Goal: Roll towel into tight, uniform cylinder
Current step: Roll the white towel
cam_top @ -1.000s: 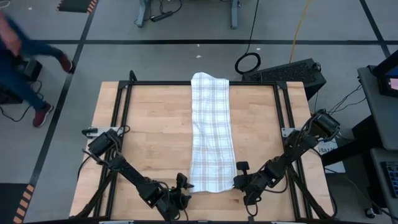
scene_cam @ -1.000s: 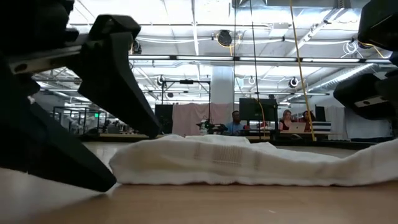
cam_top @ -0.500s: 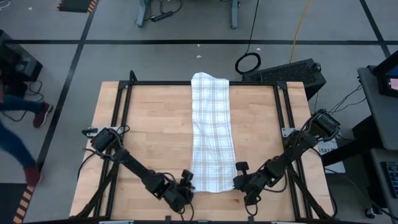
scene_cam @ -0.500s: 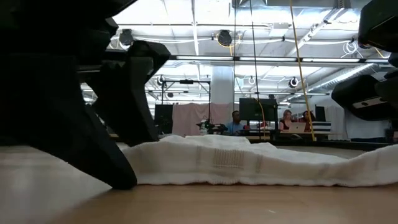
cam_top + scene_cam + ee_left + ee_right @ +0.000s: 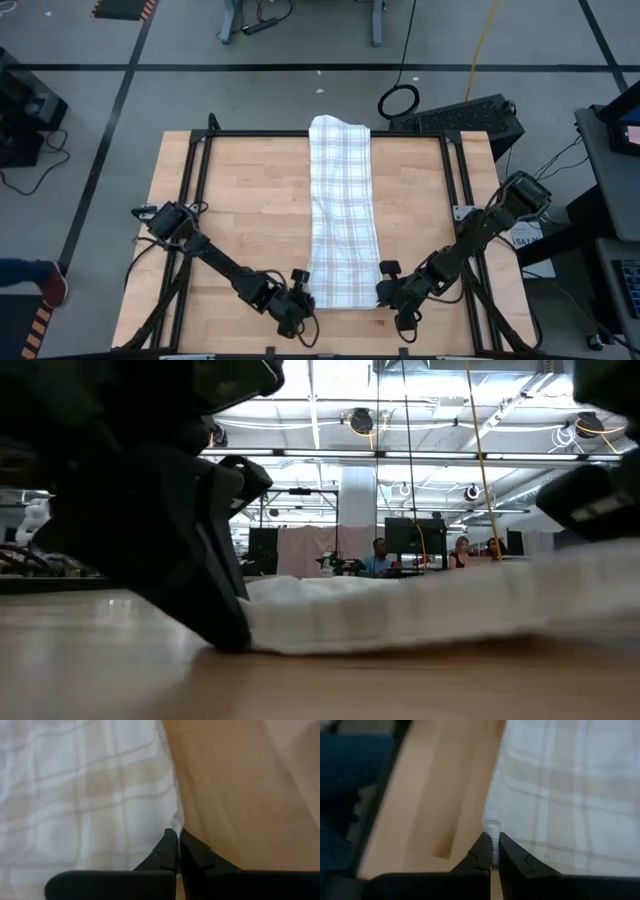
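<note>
The white checked towel [image 5: 340, 215] lies as a long strip down the middle of the wooden table [image 5: 240, 210], from the far edge almost to the near edge. My left gripper [image 5: 303, 298] is shut at the towel's near left corner. My right gripper [image 5: 384, 291] is shut at its near right corner. In the low view the towel's near edge [image 5: 400, 615] shows as a thick white band. Its left end is against my left gripper's dark fingers [image 5: 225, 625], and its right end is raised off the table. My left gripper [image 5: 178, 836] pinches the towel's side edge at the near left corner [image 5: 173, 826] between its two fingertips, slanting down from the table's near left. That corner stays low on the table. How many layers it holds I cannot tell. My right gripper [image 5: 492, 840] pinches a small bunch of cloth at the towel's near right corner [image 5: 491, 829] between its two fingers, slanting down from the near right. That corner is lifted a little off the table.
Black frame rails [image 5: 200, 180] run along the table's left and right sides. A black case [image 5: 465, 115] and a cable loop [image 5: 399, 100] lie on the floor beyond the far right corner. People sit at desks [image 5: 380, 555] far behind the table.
My left gripper has stayed at the towel's near left corner, rolled, and shut there. The towel's near right end has risen a little with my right gripper. The rest of the towel lies as before.
</note>
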Robot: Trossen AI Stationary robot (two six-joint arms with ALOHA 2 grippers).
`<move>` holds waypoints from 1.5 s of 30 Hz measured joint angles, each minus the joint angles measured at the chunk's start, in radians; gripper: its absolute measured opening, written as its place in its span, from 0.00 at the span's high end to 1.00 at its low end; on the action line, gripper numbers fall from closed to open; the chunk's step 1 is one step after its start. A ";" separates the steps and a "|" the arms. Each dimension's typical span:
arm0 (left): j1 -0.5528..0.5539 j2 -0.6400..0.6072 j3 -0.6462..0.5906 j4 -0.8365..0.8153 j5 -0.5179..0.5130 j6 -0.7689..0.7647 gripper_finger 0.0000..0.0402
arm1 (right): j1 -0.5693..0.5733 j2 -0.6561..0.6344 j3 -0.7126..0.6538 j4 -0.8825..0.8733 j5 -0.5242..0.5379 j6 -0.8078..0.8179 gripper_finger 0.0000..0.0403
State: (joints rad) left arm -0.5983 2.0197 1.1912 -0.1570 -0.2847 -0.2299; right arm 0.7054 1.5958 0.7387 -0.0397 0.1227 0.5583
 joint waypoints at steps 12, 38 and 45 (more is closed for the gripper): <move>0.137 -0.037 0.002 0.021 0.247 -0.108 0.99 | -0.078 -0.204 0.001 -0.140 -0.202 -0.102 0.99; 0.238 -0.153 -0.056 0.047 0.515 -0.027 0.99 | -0.098 -0.214 0.000 -0.232 -0.168 -0.203 0.99; 0.264 -0.145 -0.089 0.151 0.574 -0.072 0.99 | -0.097 -0.211 0.000 -0.230 -0.200 -0.181 0.99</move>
State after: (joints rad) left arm -0.3343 1.8746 1.1017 -0.0056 0.2896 -0.3023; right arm 0.6084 1.3849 0.7384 -0.2694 -0.0777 0.3777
